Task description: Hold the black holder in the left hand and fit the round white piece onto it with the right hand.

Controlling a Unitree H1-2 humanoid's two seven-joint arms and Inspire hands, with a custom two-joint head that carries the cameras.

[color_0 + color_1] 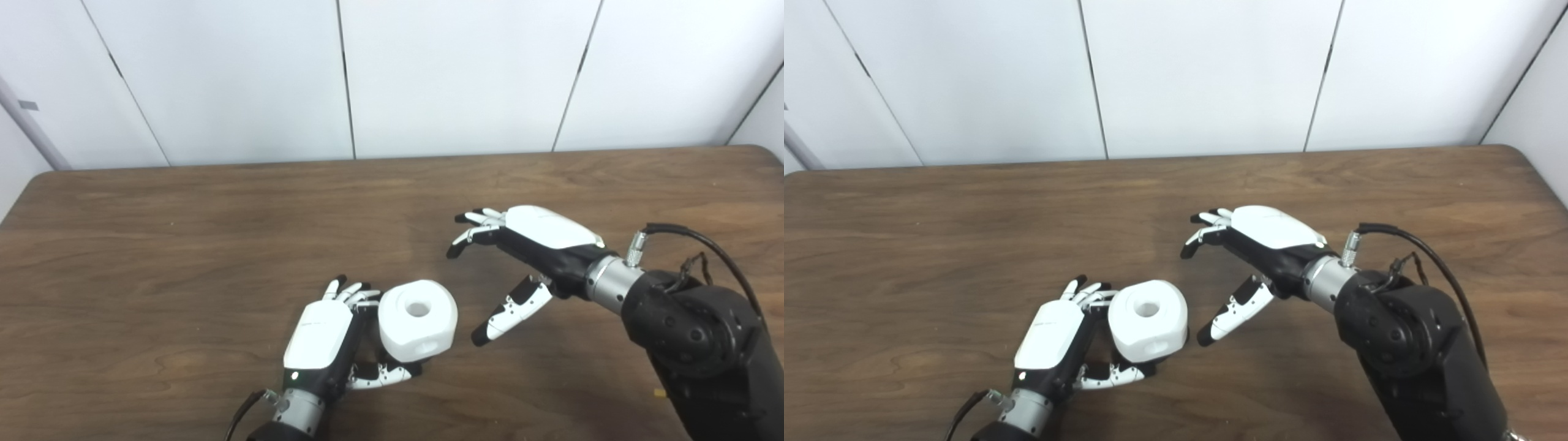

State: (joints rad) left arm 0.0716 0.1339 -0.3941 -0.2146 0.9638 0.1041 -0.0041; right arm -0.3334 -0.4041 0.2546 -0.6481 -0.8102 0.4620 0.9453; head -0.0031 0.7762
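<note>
Round white piece [418,320] in left hand [321,335], right hand [527,245] apart, empty

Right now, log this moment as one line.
left hand: beside white piece, fingers around it | right hand: open, empty, apart from piece | black holder: partly visible under piece, in left hand | table: piece above it

One round white piece [418,321]; one black holder; two hands; one table [184,245].
</note>
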